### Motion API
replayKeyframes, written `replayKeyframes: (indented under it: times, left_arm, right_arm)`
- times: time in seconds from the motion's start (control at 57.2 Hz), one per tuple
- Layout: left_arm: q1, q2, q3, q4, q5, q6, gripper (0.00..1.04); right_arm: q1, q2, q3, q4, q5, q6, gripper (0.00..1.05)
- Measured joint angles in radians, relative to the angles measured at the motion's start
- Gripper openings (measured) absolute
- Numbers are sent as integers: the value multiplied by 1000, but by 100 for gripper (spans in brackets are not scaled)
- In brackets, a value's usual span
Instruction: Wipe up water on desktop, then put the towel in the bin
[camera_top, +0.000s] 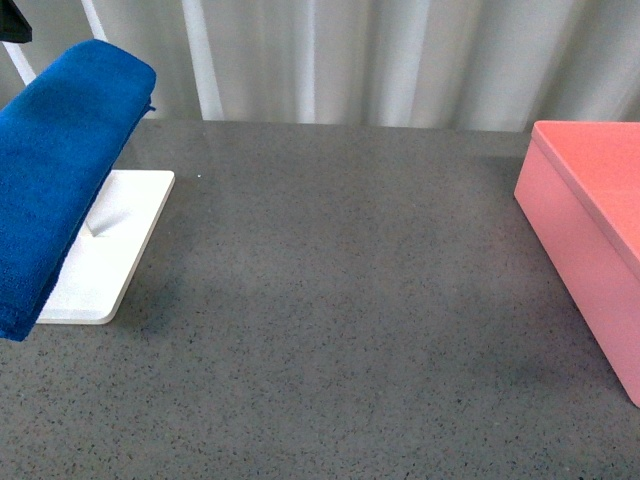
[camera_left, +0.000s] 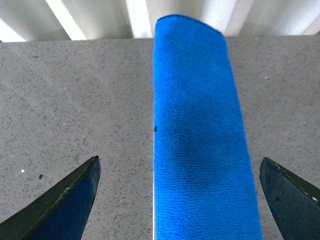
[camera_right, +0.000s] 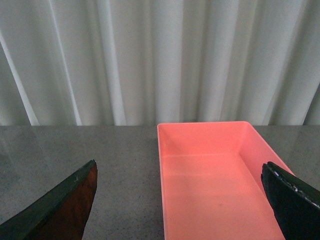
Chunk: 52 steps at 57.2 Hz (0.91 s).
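Observation:
The blue towel (camera_top: 55, 170) hangs folded over a rack above the white tray (camera_top: 120, 240) at the left of the dark speckled desktop (camera_top: 340, 300). In the left wrist view the towel (camera_left: 197, 140) runs straight between my open left gripper's (camera_left: 180, 200) two dark fingertips (camera_left: 75, 195), which stand apart from it on either side. The salmon-pink bin (camera_top: 590, 230) stands at the right edge. In the right wrist view my open, empty right gripper (camera_right: 180, 200) hovers over the bin's empty inside (camera_right: 215, 190). No water shows clearly on the desktop. Only a small part of my left gripper shows in the front view.
White pleated curtains (camera_top: 380, 60) close off the far edge of the desktop. A tiny white speck (camera_top: 199, 177) lies near the tray's far corner. A small black part of my left gripper shows at the top left.

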<state>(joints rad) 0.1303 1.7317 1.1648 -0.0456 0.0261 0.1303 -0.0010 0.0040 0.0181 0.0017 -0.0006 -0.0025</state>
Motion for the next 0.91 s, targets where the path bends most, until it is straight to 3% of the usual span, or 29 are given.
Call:
replayKeyframes:
  times: [0.262, 0.577, 0.909]
  left_arm:
    - [24, 135, 108, -40, -5, 3, 98]
    - [3, 154, 85, -28, 39, 5, 98]
    - [-16, 179, 73, -14, 20, 25, 98]
  right_arm:
    - [0, 0, 0, 0, 0, 0, 98]
    - [0, 0, 0, 0, 0, 0, 98]
    - [0, 0, 0, 0, 0, 0, 98]
